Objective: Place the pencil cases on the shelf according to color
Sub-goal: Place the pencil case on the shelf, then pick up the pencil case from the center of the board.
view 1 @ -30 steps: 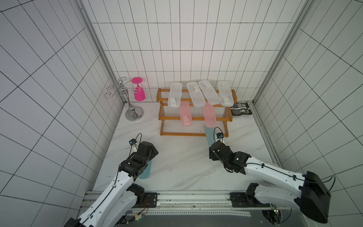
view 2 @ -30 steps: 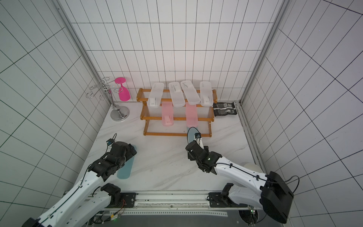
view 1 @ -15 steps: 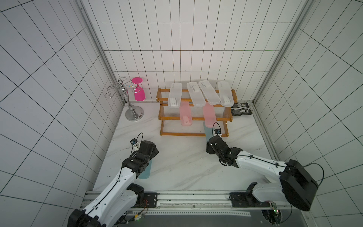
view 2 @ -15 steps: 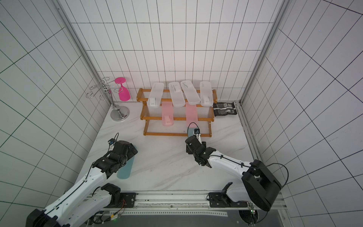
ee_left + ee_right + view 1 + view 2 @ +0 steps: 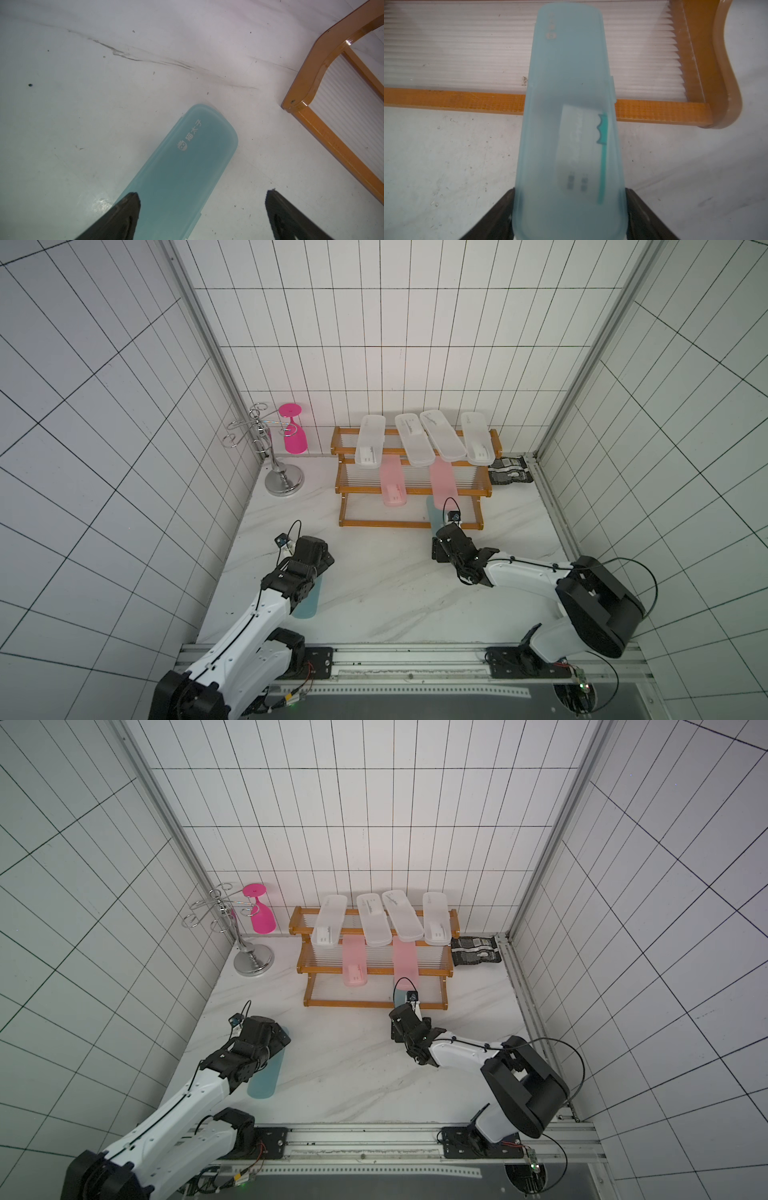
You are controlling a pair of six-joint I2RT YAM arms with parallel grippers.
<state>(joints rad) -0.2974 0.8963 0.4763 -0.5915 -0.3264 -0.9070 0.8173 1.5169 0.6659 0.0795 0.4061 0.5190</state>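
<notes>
**Lengthwise, straight ahead**

Right tool (image 5: 570, 191) pinches a teal pencil case (image 5: 566, 83), long axis pointing away, far end over the lowest rods of the shelf (image 5: 716, 72). Left tool (image 5: 201, 197), spread, hovers over the second teal pencil case (image 5: 187, 166) on the counter (image 5: 83, 104).

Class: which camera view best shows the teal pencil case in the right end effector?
The right wrist view: the held teal case fills the frame, label visible, tip over the shelf rail. Both top views show only a teal sliver beyond the arm. The left wrist view shows the other teal case instead.
</notes>
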